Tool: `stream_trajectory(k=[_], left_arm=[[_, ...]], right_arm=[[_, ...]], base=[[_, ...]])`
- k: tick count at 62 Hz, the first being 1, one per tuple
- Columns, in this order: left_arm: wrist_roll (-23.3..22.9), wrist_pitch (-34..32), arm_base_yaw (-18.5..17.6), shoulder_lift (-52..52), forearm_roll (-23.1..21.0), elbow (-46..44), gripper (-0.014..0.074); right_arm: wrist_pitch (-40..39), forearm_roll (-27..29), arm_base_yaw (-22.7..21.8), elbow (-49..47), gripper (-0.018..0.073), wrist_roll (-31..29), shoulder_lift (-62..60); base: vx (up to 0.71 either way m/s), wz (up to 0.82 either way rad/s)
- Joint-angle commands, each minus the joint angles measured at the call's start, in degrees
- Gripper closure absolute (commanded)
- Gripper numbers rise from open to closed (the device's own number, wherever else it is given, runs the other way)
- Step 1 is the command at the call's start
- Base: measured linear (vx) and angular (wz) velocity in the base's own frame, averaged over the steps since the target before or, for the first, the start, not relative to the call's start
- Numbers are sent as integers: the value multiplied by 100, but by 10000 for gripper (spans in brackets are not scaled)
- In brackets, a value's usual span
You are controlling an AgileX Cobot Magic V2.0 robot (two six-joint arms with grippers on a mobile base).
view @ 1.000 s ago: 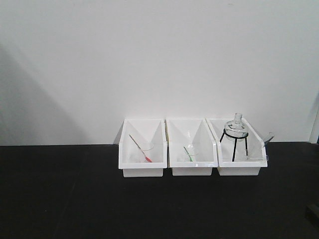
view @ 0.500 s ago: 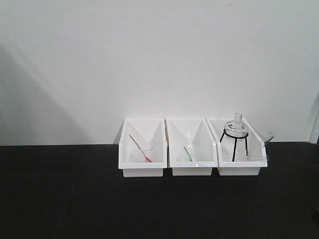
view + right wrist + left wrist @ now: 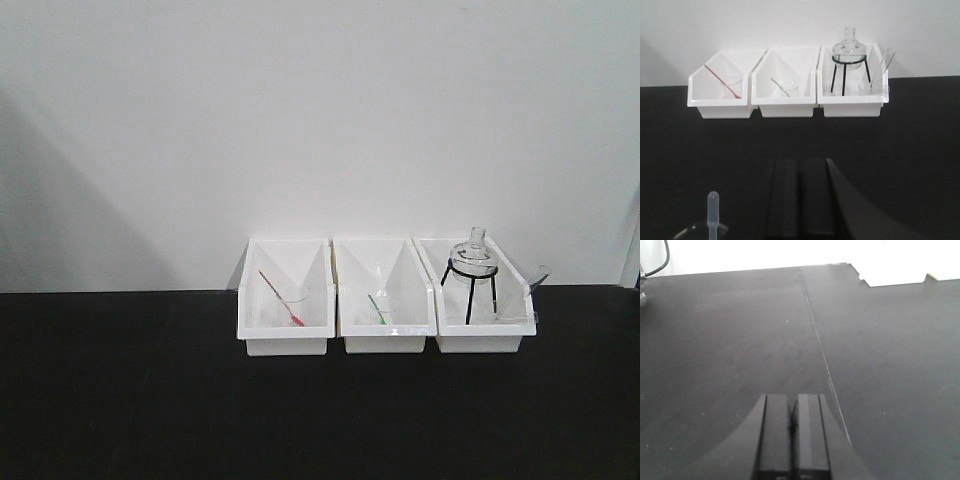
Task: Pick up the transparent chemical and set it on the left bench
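both pincers (image 3: 792, 437) (image 3: 799, 200) clenched and empty above black tabletop (image 3: 900, 150), transparent chemical (image 3: 712, 210) upright beside right pincer

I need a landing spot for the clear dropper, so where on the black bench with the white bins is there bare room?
The black bench is bare left of the three white bins and all along the front of them. The bins are crowded: red-tipped dropper, green-tipped dropper, flask on a tripod. In the right wrist view, the clear dropper stands near the bottom edge.

No readable text, label, brand, number or sign is showing anywhere in these views; no lettering is appearing on the bins or worktop either
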Motion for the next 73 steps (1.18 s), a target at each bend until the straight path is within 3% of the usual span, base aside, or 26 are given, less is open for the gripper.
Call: stream_trajectory(k=[1, 8, 20, 30, 73], left_arm=[[-45, -449, -10, -110, -4, 93, 600], [-45, -449, -10, -110, -4, 93, 600], [-45, -449, -10, -110, -4, 93, 600], [-45, -449, -10, -110, -4, 93, 600], [-45, -449, -10, -110, -4, 93, 600]], right_arm=[[-509, 984, -78, 279, 567, -1098, -512], [-864, 1535, -625, 1103, 567, -1248, -1404], [-945, 1050, -1343, 2100, 567, -1126, -2703], [-433, 1047, -1323, 2233, 567, -1133, -3399], [-421, 1041, -1323, 2233, 567, -1133, -3359]], base=[[0, 0], [0, 0], [0, 0], [0, 0], [0, 0]])
